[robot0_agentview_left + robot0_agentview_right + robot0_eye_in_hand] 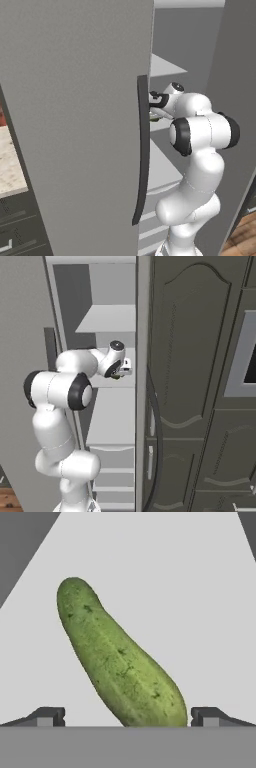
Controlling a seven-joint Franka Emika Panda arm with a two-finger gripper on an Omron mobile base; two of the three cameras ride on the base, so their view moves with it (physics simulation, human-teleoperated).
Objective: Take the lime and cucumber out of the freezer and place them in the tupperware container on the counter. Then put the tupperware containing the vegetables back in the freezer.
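Gripper (128, 716) fully open and empty, straddling the cucumber (120, 662) lying on a freezer (75, 125) shelf; advise lowering squarely over its thickest part before closing.

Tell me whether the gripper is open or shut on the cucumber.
Open. In the hand view the gripper has its fingertips spread wide either side of the cucumber, not touching it.

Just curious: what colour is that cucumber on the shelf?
Mottled green with darker speckles; the cucumber shows best in the hand view.
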